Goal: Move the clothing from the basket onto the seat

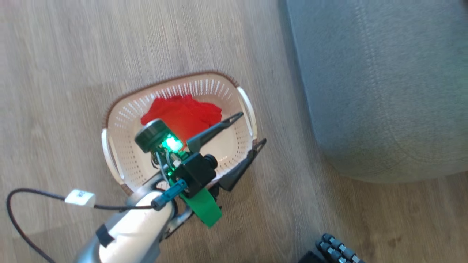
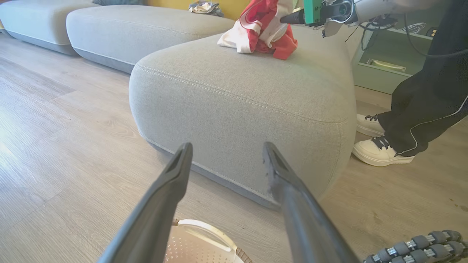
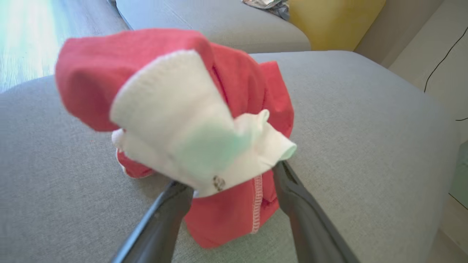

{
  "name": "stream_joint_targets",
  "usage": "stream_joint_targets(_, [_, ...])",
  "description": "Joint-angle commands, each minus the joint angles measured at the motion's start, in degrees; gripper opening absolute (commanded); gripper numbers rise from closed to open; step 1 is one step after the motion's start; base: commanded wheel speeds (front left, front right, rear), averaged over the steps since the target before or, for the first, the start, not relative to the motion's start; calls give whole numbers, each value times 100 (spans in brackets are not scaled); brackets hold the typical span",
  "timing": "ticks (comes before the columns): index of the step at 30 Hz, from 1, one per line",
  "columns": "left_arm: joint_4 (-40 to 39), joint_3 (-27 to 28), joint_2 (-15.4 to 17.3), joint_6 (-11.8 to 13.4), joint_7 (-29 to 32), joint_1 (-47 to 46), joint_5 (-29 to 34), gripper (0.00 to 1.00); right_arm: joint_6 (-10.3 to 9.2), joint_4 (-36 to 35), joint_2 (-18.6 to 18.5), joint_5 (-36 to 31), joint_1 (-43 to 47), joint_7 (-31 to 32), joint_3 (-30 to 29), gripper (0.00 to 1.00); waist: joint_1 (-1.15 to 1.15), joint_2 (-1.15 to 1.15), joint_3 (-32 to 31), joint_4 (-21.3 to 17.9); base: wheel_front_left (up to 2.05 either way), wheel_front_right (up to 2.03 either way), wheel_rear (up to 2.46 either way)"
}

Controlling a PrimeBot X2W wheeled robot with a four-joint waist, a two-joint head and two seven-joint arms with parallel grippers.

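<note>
A plain red piece of clothing (image 1: pixel 182 113) lies in the cream basket (image 1: pixel 120 120) on the wood floor. My left gripper (image 1: pixel 248 129) hangs open over the basket's right side, with nothing between its fingers. In the left wrist view those fingers (image 2: pixel 179 164) point at the grey seat (image 2: pixel 237 95), with the basket's rim (image 2: pixel 204 237) just below them. A red-and-white garment (image 2: pixel 261 31) sits bunched on top of the seat, and my right gripper (image 2: pixel 290 17) is right beside it. In the right wrist view this garment (image 3: pixel 175 120) is draped over the spread, open right gripper (image 3: pixel 230 182) above the seat (image 3: pixel 365 128).
A person's dark trouser leg and white shoes (image 2: pixel 380 149) stand at the seat's right end. More grey cushions (image 2: pixel 120 29) run to the left. A green shelf (image 2: pixel 387 65) stands behind. My base's wheels (image 1: pixel 336 250) are at the bottom right, and a black cable (image 1: pixel 22 204) loops at the left.
</note>
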Motion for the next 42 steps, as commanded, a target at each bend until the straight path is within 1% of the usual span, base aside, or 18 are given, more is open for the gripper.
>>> stream_joint_targets(1, [-173, 189, -33, -7, -29, 93, -17, 100, -2, -150, -229, 78, 64, -101, 150, 100, 0, 0, -313, -25, 0, 0, 0])
stream_joint_targets(5, [-139, 255, -160, -7, -29, 251, -5, 100, -2, -108, -345, 292, 203, -149, 531, 100, 0, 0, -652, -11, 0, 0, 0])
stream_joint_targets(9, [-108, 339, -305, -7, -29, 415, 1, 100, -2, -164, -381, 630, 354, -190, 958, 100, 0, 0, -986, 65, 0, 0, 0])
stream_joint_targets(13, [-95, 493, -435, -7, -29, 592, -9, 100, -2, -386, -349, 1155, 530, -214, 1504, 100, 0, 0, -1268, 133, 0, 0, 0])
stream_joint_targets(16, [-79, 564, -503, -7, -29, 702, 2, 100, -2, -724, -321, 1651, 743, -221, 1930, 100, 0, 0, -1469, 204, 0, 0, 0])
stream_joint_targets(21, [-99, 696, -621, -7, -29, 888, 28, 100, -2, -1649, -316, 2610, 1309, -225, 2717, 100, 0, 0, -1771, 362, 0, 0, 0])
stream_joint_targets(26, [-147, 889, -734, -7, -29, 1057, 66, 100, -2, -2990, -370, 3714, 2089, -226, 3525, 100, 0, 0, -2019, 555, 0, 0, 0])
stream_joint_targets(31, [-168, 1189, -856, -7, -29, 1240, 102, 100, -2, -4141, -370, 4562, 2872, -227, 3948, 100, 0, 0, -2244, 765, 0, 0, 0])
stream_joint_targets(33, [-170, 1376, -919, -7, -29, 1321, 113, 100, -2, -4533, -349, 4729, 3161, -227, 4141, 100, 0, 0, -2324, 848, 0, 0, 0])
stream_joint_targets(36, [-194, 1742, -1035, -6, -29, 1461, 102, 100, -2, -5059, -340, 4776, 3556, -227, 4398, 100, 0, 0, -2433, 975, 0, 0, 0])
stream_joint_targets(37, [-203, 2002, -1102, 7, -29, 1548, 118, 100, -2, -5357, -257, 4763, 3826, -227, 4572, 100, 0, 0, -2489, 1056, 0, 0, 0])
stream_joint_targets(38, [-203, 2002, -1102, 7, -29, 1548, 118, 100, -2, -5357, -257, 4763, 3826, -227, 4572, 100, 0, 0, -2489, 1056, 0, 0, 0])
stream_joint_targets(40, [-233, 2250, -1154, 55, -29, 1608, 134, 100, -2, -5611, -188, 4711, 4066, -227, 4742, 100, 0, 0, -2508, 1137, 0, 0, 0])
stream_joint_targets(41, [-251, 2480, -1189, 133, -29, 1645, 146, 100, -2, -5826, -90, 4671, 4285, -228, 4847, 100, 0, 0, -2515, 1223, 0, 0, 0])
stream_joint_targets(42, [-251, 2480, -1189, 133, -29, 1645, 146, 100, -2, -5826, -90, 4671, 4285, -228, 4847, 100, 0, 0, -2515, 1223, 0, 0, 0])
